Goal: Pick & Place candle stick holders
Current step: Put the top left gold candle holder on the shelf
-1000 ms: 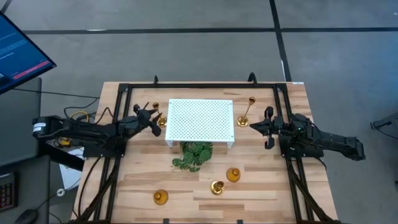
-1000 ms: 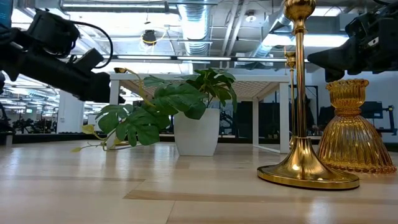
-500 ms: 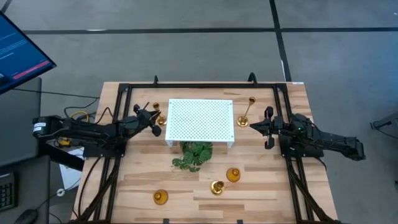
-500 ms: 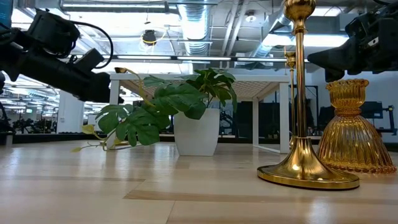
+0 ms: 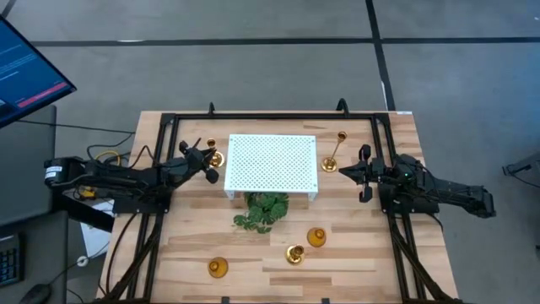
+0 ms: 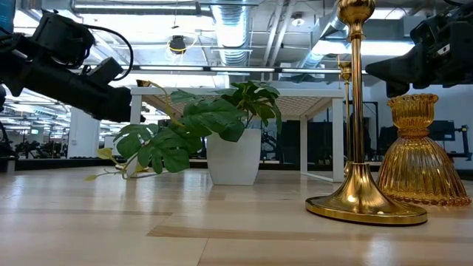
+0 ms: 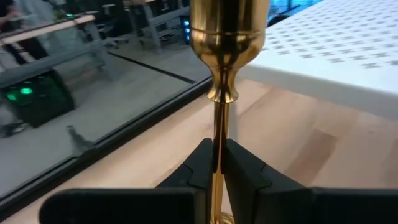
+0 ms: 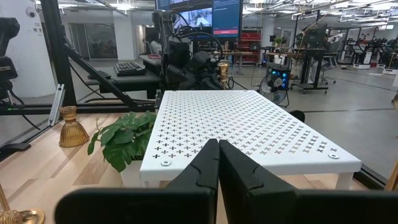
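A: Where is the left gripper, and what is it holding?

B: It sits off the left side of the white perforated platform, toward the desk's far left corner. In the left wrist view its two fingers are pinched on the thin stem of a tall candle stick holder, one finger on each side, with the cup top rising above them. That holder stands upright.

A: And the right gripper?

B: It hangs off the platform's right side, pointing toward it. In the right wrist view its fingers are pressed together with nothing between them.

A: Where are the other holders?

B: A second tall holder stands just beside the platform's right edge, near the right gripper but apart from it. A third tall holder stands near the desk's front edge, with a short amber holder just beside it. Another short amber holder sits farther left along that front edge.

A: Anything else on the desk?

B: A green leafy plant at the platform's front edge.
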Action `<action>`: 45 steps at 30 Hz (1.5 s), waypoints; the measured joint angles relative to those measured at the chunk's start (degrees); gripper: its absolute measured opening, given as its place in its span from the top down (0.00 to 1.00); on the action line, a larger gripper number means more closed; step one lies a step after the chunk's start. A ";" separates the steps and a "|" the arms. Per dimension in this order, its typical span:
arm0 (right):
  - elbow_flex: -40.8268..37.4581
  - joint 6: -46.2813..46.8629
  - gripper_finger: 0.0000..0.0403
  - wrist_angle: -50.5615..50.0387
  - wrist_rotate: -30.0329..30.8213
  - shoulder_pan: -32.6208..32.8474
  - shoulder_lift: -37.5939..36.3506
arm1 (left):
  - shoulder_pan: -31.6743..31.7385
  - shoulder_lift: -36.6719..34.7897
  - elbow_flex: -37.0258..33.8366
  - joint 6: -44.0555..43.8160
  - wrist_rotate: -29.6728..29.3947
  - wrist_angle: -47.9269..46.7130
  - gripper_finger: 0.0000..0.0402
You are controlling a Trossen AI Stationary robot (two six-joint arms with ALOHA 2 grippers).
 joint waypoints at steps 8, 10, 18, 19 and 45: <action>0.01 -0.02 1.00 0.02 0.01 0.00 -0.01 | -0.05 0.02 4.54 6.46 -3.57 -0.08 0.93; 0.01 0.00 1.00 0.02 0.00 0.00 0.00 | -0.19 0.02 6.89 10.03 -5.50 -0.08 0.93; 0.00 0.10 1.00 0.00 0.01 -0.01 -0.01 | -4.15 0.00 17.30 26.20 -23.24 -0.05 0.93; 0.00 0.08 1.00 0.02 0.00 -0.02 -0.02 | -4.54 0.00 18.90 27.04 -23.16 -0.06 0.93; 0.00 -0.06 1.00 0.00 0.00 0.00 -0.01 | -3.77 10.91 32.70 2.99 5.35 -6.52 0.93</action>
